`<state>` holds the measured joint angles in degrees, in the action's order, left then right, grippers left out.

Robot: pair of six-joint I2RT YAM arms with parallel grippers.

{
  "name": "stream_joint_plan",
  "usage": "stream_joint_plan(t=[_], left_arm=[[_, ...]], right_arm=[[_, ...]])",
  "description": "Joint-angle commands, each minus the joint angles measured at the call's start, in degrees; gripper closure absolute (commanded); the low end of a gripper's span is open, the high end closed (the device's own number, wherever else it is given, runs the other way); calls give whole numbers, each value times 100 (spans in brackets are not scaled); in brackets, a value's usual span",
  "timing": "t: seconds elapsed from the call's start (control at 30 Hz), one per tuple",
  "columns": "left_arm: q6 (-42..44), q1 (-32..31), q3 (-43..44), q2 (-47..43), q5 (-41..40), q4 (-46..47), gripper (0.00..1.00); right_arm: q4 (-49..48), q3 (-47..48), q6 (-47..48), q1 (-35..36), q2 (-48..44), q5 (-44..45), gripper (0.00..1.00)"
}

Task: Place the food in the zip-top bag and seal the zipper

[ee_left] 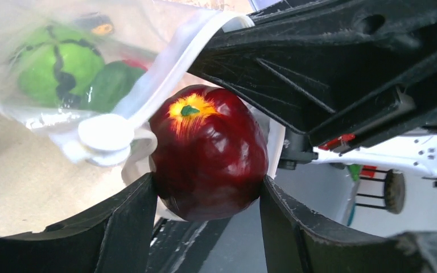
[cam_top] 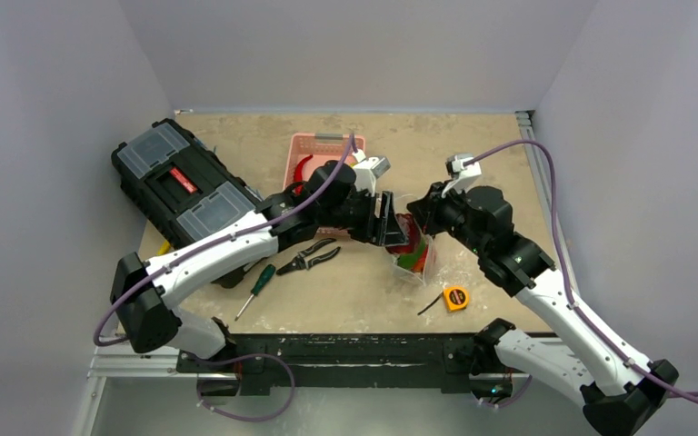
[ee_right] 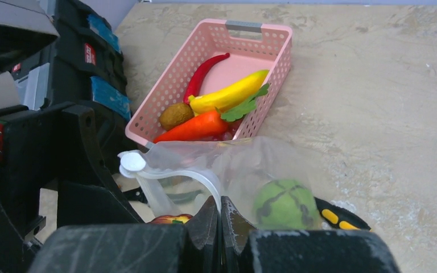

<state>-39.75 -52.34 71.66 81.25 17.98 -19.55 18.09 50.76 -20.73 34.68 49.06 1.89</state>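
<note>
Dark-red apple [ee_left: 207,151] sits clamped in the half-open left claw [ee_left: 207,185] at the mouth of the zip-top bag [ee_right: 244,162]; the right claw [ee_right: 220,211], fully closed, pinches the bag's rim.

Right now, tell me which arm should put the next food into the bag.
Left. The left pincer grips the red apple at the open mouth of the zip-top bag. The right pincer is shut on the bag's rim, holding it up, so it is not free.
</note>
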Motion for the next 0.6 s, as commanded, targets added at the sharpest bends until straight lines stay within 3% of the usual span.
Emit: stream_joint_plan(t=[0.0,0.13,0.3,0.4,0.53,0.57], left_arm=[[-822,-63,611,387,285,-99,92],[-1051,-75,445,473,54,268,85],[-1121,-95,-142,189,-1110,762,71],[-1103,-93,-349,11,-1724,817,55],[-990,-96,-499,-227,-2072,805,42],[-902,-97,-496,-263,-2018,811,33]], right_arm=[[-393,103,-91,21,-55,-165,100],[-328,123,-93,20,-80,-169,100],[-334,79,-133,21,-159,-168,100],[-299,65,-117,17,-166,-163,100],[-270,81,-91,17,-194,-88,100],[-261,90,-83,20,-199,-72,100]])
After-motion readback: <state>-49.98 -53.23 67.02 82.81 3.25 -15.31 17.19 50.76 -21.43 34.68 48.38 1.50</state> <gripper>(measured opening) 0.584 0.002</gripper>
